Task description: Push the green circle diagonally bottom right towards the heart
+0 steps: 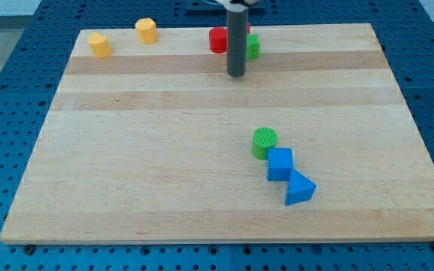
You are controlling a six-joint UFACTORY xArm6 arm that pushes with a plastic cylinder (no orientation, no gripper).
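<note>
My tip (pixel 236 74) sat on the wooden surface (pixel 141 150) at the far side, just right of centre. No pincer on this rig, only the rod, so it had no grasp state to read. The green circle (pixel 264 141) was well apart from the tip, nearer and to the right, touching the blue square block (pixel 280 164). A blue triangular block (pixel 299 189) sat against that one's near right corner. Behind the rod: a red block (pixel 218 40) on its left and a green block (pixel 253 47) on its right, partly hidden, shapes unclear. Two yellow blocks, far left: one (pixel 99 44) near the corner, another (pixel 146 30) right of it. I couldn't pick out the heart.
</note>
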